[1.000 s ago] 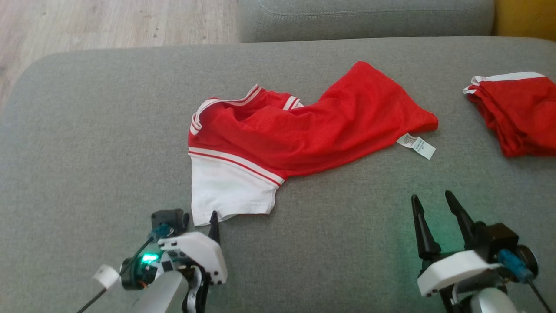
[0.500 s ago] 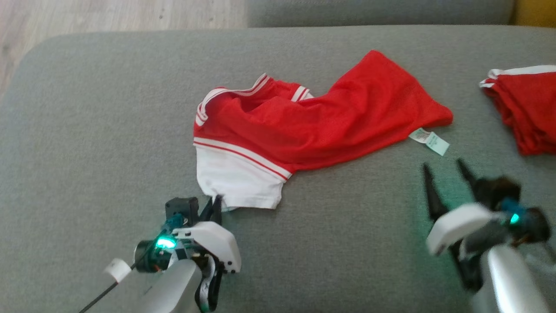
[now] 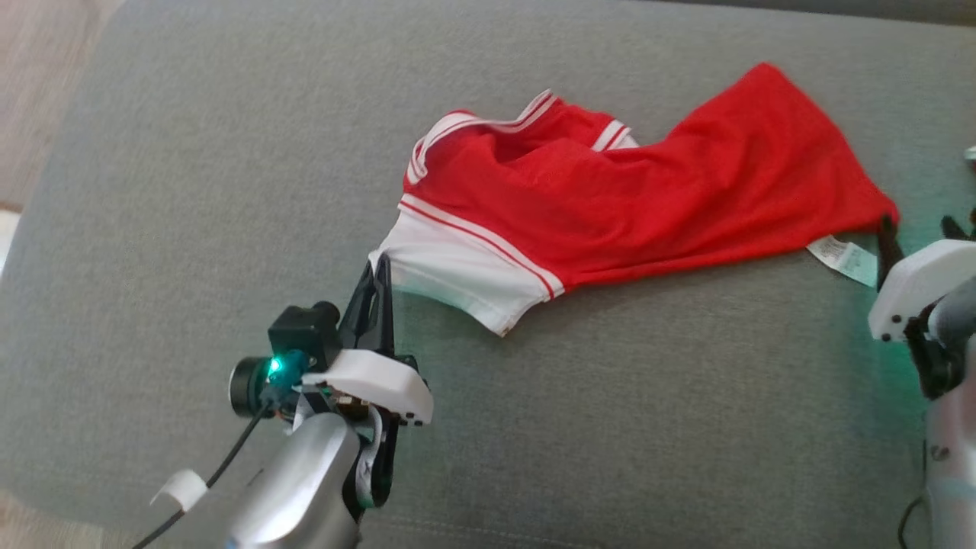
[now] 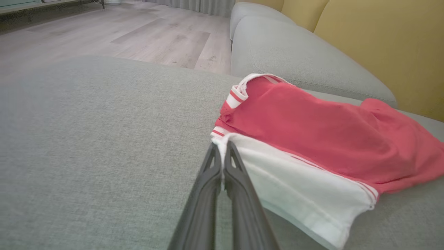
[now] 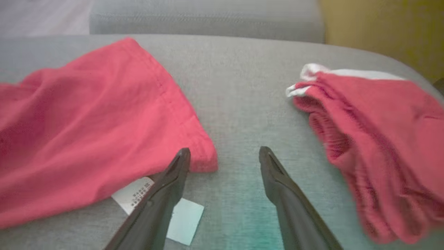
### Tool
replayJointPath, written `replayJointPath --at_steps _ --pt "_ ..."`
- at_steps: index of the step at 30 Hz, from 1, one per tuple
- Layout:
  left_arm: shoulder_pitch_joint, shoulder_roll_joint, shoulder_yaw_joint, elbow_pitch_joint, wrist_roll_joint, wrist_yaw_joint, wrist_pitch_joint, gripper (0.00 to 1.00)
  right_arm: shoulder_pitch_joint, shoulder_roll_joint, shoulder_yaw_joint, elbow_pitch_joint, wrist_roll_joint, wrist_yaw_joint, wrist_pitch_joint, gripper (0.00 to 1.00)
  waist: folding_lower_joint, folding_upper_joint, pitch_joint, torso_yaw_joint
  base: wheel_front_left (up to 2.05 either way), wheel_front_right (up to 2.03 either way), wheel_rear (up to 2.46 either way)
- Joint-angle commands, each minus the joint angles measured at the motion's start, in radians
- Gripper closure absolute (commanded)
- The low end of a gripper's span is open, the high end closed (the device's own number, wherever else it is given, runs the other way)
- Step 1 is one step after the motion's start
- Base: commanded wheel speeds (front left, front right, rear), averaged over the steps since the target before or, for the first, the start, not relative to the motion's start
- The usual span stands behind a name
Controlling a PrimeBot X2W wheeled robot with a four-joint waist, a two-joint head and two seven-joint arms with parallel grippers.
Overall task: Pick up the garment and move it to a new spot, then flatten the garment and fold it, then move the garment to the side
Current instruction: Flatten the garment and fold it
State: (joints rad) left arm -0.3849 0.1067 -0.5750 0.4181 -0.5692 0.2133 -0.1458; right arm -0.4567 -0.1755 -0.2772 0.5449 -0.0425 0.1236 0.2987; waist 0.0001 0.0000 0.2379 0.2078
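Nearest the camera, the left gripper [image 3: 379, 265] is clamped tight on the corner of the garment's white sleeve [image 3: 465, 267]. A second ago its jaws stood open just short of that sleeve's lower hem. The pinched corner is now drawn out to a point towards the gripper, where before the sleeve lay square and flat.

At the right edge of the head view, the right gripper [image 3: 916, 225] has come up to the garment's red hem corner from well short of it. Its jaws stand wide apart with the tip of that corner between them. In the right wrist view one finger lies over the care label [image 5: 133, 194] and the other is over bare cushion.

The whole head view has shifted since the earlier frame, so the camera has moved.

The garment [image 3: 648, 198], red with white stripes at the collar and sleeve, lies spread and rumpled across the middle of the grey sofa cushion [image 3: 191, 229].

The white care label carries small dark print, too fine to read. A second, pale tag [image 5: 184, 222] sits just beside it and looks blank.

Farther right in the right wrist view, a second red garment [image 5: 374, 139] lies bunched, well apart from the first.
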Motion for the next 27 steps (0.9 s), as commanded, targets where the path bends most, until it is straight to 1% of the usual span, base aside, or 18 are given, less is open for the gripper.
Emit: replayJointPath --at_steps 1,4,9,10,11,12,14,15,16,17,21,25,27 --pt "-0.019 0.024 0.040 -0.046 0.012 0.011 -0.003 1.00 -0.040 -0.019 0.022 -0.015 -0.001 0.007 0.005 0.00 -0.0001 0.0000 0.018 0.017 0.00 0.00 0.00" --pt "-0.009 0.034 0.040 -0.082 0.014 0.022 0.006 1.00 -0.058 -0.027 0.036 0.032 0.006 0.007 0.018 0.00 -0.0001 0.0000 0.026 0.020 0.00 0.00 0.00" --pt "0.001 0.049 0.040 -0.120 0.015 0.037 0.021 1.00 -0.074 -0.031 0.088 0.094 0.032 0.007 0.055 0.00 -0.0001 0.0000 0.031 0.012 0.00 0.00 0.00" --pt "0.003 0.052 0.041 -0.126 0.015 0.040 0.022 1.00 -0.076 -0.029 0.098 0.102 0.042 0.007 0.062 0.07 -0.0001 0.0000 0.030 0.008 0.00 0.00 0.00" --pt "0.004 0.055 0.041 -0.131 0.015 0.042 0.024 1.00 -0.077 -0.029 0.108 0.108 0.052 0.007 0.068 0.24 -0.0001 0.0000 0.028 0.004 0.00 0.00 0.00" --pt "0.006 0.057 0.041 -0.136 0.015 0.044 0.025 1.00 -0.077 -0.029 0.116 0.113 0.063 0.007 0.073 0.54 -0.0001 0.0000 0.027 0.000 0.00 0.00 0.00" --pt "0.007 0.061 0.042 -0.148 0.015 0.046 0.026 1.00 -0.075 -0.025 0.133 0.119 0.085 0.007 0.085 0.74 -0.0001 0.0000 0.021 -0.008 0.00 0.00 0.00" --pt "0.007 0.061 0.042 -0.148 0.015 0.046 0.026 1.00 -0.075 -0.025 0.133 0.119 0.085 0.007 0.085 0.74 -0.0001 0.0000 0.021 -0.008 0.00 0.00 0.00" --pt "0.008 0.064 0.044 -0.153 0.014 0.047 0.025 1.00 -0.074 -0.022 0.140 0.119 0.099 0.007 0.085 0.98 -0.0001 0.0000 0.017 -0.012 0.00 0.00 0.00" --pt "0.008 0.068 0.045 -0.158 0.014 0.047 0.024 1.00 -0.075 -0.018 0.146 0.116 0.115 0.007 0.080 1.00 -0.0001 0.0000 0.013 -0.017 0.00 0.00 0.00" --pt "0.008 0.080 0.058 -0.182 0.000 0.043 0.025 1.00 -0.082 -0.006 0.161 0.091 0.165 0.007 0.030 1.00 -0.0001 0.0000 -0.016 -0.036 0.00 0.00 0.00" --pt "0.014 0.083 0.101 -0.235 -0.063 0.020 0.033 1.00 -0.084 0.029 0.192 0.048 0.271 0.007 -0.003 1.00 -0.0001 0.0000 -0.071 -0.055 0.00 0.00 0.00" --pt "0.012 0.104 0.118 -0.273 -0.074 0.016 0.042 1.00 -0.074 0.036 0.223 0.005 0.325 0.007 -0.009 1.00 -0.0001 0.0000 -0.107 -0.066 0.00 0.00 0.00"
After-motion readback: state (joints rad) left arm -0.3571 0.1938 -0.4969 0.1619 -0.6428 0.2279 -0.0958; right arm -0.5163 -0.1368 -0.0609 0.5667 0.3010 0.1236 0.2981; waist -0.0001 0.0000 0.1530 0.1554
